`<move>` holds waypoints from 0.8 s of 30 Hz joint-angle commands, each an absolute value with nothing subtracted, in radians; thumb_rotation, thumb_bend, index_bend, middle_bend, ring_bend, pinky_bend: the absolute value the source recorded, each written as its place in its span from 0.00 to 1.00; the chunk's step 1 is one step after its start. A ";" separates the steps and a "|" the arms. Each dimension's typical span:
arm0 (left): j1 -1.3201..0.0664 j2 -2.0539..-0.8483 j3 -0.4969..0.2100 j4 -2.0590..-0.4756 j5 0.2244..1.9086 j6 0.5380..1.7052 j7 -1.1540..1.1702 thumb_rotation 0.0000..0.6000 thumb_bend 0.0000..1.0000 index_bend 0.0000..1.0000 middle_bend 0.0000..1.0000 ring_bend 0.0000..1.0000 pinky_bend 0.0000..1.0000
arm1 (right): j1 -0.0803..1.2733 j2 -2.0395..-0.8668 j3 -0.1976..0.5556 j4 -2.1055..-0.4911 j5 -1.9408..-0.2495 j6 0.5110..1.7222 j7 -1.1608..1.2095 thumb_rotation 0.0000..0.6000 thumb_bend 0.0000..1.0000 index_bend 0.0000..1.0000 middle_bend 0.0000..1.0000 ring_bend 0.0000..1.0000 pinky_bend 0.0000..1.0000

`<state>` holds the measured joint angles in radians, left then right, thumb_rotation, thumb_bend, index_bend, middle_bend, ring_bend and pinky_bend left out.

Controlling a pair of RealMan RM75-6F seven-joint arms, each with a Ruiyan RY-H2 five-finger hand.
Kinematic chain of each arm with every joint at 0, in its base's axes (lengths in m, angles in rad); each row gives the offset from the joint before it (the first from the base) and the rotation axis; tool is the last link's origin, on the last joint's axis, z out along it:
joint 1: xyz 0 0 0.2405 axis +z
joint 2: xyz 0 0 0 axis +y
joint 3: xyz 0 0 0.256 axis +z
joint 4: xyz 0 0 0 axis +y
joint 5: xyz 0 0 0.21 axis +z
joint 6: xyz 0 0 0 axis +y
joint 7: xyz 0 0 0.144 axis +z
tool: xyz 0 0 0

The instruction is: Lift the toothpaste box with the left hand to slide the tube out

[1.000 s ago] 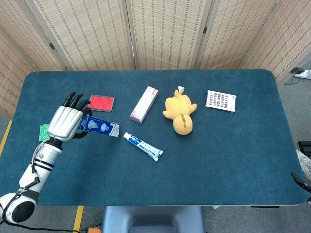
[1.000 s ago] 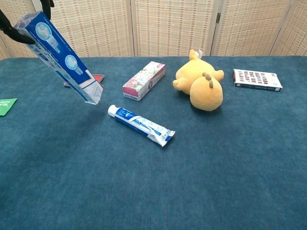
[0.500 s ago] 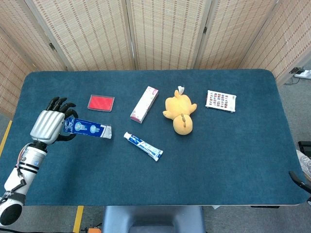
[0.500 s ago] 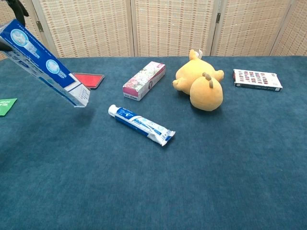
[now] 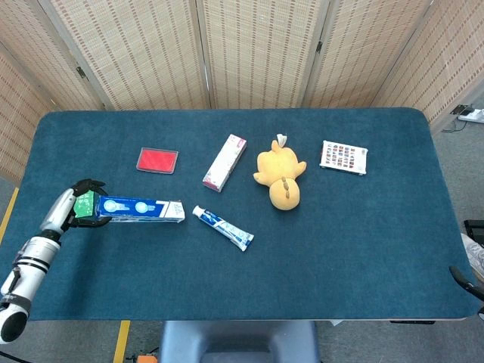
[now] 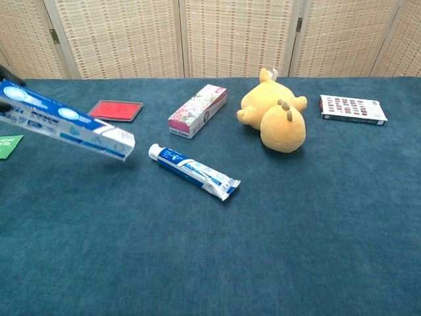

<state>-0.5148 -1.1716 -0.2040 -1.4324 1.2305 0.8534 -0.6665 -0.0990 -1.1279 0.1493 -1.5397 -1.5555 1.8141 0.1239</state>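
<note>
Cardboard of the toothpaste box point(image 5: 140, 209), which we judge light and crushable, is gripped at its far end from the tube point(image 5: 221, 228) by our left hand point(image 5: 76, 209).

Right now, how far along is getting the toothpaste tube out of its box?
Done: the toothpaste tube lies out on the blue table, clear of the toothpaste box. In hand: the left hand grips the box by its far end, raised and tilted with the open end lower in the chest view. Left: only setting the box down, if needed.
</note>
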 commanded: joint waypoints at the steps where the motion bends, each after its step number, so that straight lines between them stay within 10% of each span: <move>1: -0.493 -1.295 -0.165 -1.309 1.316 0.867 -0.739 1.00 0.21 0.51 0.25 0.08 0.01 | -0.101 -1.127 0.150 -1.538 -1.556 1.818 0.131 1.00 0.17 0.00 0.00 0.00 0.00; 11: -0.513 -1.365 -0.105 -1.177 1.376 0.867 -0.606 1.00 0.18 0.03 0.01 0.00 0.00 | -0.100 -1.126 0.150 -1.535 -1.557 1.816 0.135 1.00 0.17 0.00 0.00 0.00 0.00; 24: -0.408 -1.188 -0.059 -1.409 1.372 1.125 0.013 1.00 0.17 0.00 0.00 0.00 0.00 | -0.095 -1.124 0.146 -1.538 -1.555 1.800 0.120 1.00 0.17 0.00 0.00 0.00 0.00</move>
